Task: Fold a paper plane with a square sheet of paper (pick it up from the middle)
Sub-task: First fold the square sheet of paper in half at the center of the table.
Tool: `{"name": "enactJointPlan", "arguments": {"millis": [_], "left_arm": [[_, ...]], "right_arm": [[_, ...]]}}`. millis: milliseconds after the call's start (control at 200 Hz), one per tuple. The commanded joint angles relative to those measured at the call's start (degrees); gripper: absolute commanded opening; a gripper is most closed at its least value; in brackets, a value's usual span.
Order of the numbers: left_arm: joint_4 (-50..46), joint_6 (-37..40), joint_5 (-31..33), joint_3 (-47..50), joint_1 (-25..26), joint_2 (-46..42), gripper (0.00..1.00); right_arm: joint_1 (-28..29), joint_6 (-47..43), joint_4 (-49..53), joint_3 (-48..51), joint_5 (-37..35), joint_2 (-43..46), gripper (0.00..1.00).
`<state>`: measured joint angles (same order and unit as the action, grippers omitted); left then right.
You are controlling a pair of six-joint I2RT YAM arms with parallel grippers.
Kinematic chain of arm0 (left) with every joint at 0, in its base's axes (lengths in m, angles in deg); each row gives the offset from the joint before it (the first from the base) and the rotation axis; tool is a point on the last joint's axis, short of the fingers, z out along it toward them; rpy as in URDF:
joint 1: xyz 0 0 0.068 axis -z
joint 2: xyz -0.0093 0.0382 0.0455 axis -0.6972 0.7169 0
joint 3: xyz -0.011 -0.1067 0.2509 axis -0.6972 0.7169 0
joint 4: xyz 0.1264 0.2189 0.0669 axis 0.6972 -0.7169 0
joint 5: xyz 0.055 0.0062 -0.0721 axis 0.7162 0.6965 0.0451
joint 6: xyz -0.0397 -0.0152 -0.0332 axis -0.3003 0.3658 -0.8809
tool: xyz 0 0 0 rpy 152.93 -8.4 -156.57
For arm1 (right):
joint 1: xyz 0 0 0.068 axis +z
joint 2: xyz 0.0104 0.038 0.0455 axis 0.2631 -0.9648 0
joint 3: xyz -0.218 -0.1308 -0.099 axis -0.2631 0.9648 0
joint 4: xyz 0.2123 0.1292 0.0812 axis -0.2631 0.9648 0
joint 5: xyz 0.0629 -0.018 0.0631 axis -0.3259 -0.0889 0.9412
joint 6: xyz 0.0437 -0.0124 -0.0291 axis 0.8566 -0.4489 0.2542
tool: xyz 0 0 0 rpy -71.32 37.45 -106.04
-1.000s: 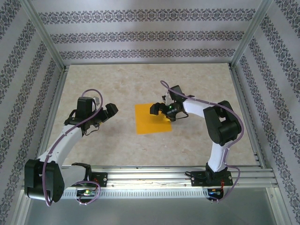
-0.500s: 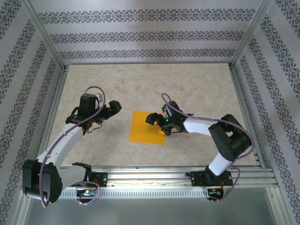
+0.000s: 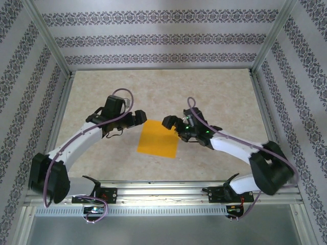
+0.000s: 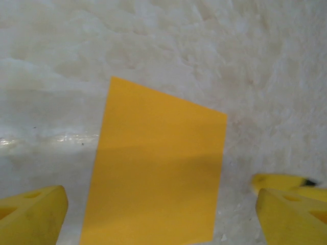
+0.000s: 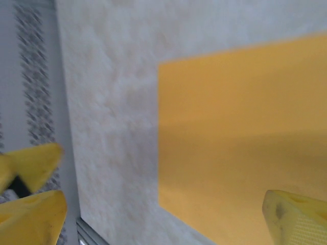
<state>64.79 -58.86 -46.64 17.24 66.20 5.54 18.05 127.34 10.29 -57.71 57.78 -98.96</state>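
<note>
The square sheet of paper (image 3: 158,139) is bright orange and lies flat and unfolded on the table, a little skewed. My left gripper (image 3: 139,118) stands open at its far left corner. In the left wrist view the sheet (image 4: 158,168) lies between the gripper's (image 4: 159,196) wide-spread yellow fingers (image 4: 33,217). My right gripper (image 3: 171,124) is open at the sheet's far right corner. In the right wrist view one fingertip (image 5: 296,217) of that gripper (image 5: 163,204) hangs over the sheet (image 5: 240,138); whether it touches I cannot tell. The paper plane is not folded yet.
The pale marbled table (image 3: 214,92) is boxed in by patterned walls and metal posts. An aluminium rail (image 3: 163,190) carrying both arm bases runs along the near edge. In the right wrist view a patterned wall shows beyond the table's edge.
The left gripper has swung right to the sheet's far left corner. The right gripper has risen. The sheet has slid toward the near left and turned slightly.
</note>
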Motion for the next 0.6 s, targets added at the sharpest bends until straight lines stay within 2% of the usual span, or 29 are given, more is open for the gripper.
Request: {"name": "enactJointPlan", "arguments": {"millis": [0,265,530,600], "left_arm": [[-9.07,6.45,4.13,-6.75,4.75,6.61,0.9],[-24.86,12.01,9.19,-26.82,13.85,27.9,0.8],[-31.79,10.36,9.91,-38.15,16.92,39.95,0.76],[-32.54,8.8,10.64,-39.76,17.41,41.74,0.75]], "right_arm": [[-4.69,-2.49,8.9,3.25,-8.73,6.58,0.98],[-17.39,-9.37,22.73,6.92,-9.04,17.76,0.98],[-25.57,-6.8,16.08,16.34,-4.71,30.78,0.98],[-26.0,-6.48,16.89,17.22,-6.34,33.87,0.98]]}}
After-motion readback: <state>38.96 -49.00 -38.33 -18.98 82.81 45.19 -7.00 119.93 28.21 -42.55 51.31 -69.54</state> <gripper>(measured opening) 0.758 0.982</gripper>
